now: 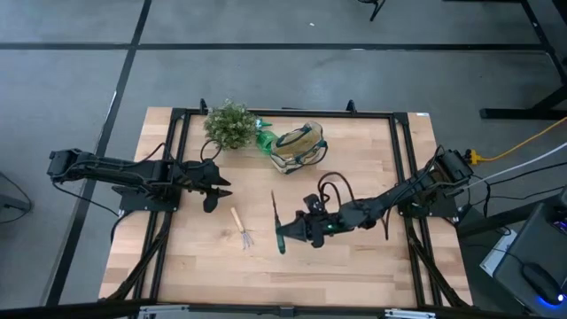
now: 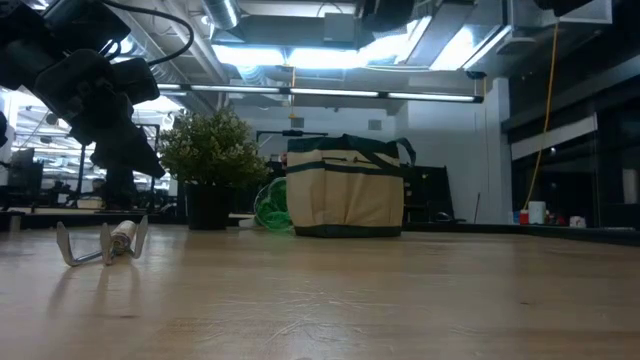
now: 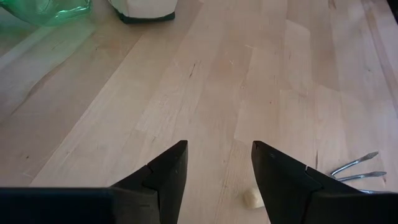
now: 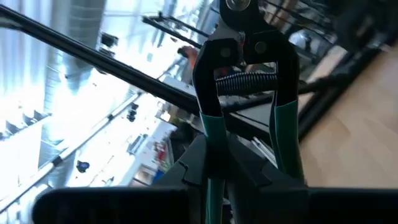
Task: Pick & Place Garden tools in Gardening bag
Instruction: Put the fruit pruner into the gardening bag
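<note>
My right gripper [image 1: 299, 232] is at the table's middle, shut on the black pruning shears [image 1: 277, 220] with green handles. The shears' spring and head fill the right wrist view [image 4: 245, 74]. My left gripper [image 1: 218, 188] is open and empty over the bare wood left of centre. The wood-handled mini rake [image 1: 241, 229] lies flat on the table just near of it; its tines [image 3: 356, 168] show beside my left fingers. The beige gardening bag [image 1: 299, 146] stands at the far edge, with the bright green plastic tool [image 1: 266, 139] lying against its left side. The short wood-handled rake shows in the low view too. My right gripper pinches the shears' green handles [image 4: 212, 134] between its two fingers, below the spring. The fingers come about level from the table's right side and lie across the shears, the wrist rolled onto its side. The blades point toward the far edge [image 1: 273, 199]. The low view shows no shears on the tabletop.
A bushy potted plant [image 1: 229, 124] stands at the far edge, left of the bag and the green tool. A black frame [image 1: 177, 133] runs along the table's left, far and right sides. Bare wood lies between the grippers and the bag.
</note>
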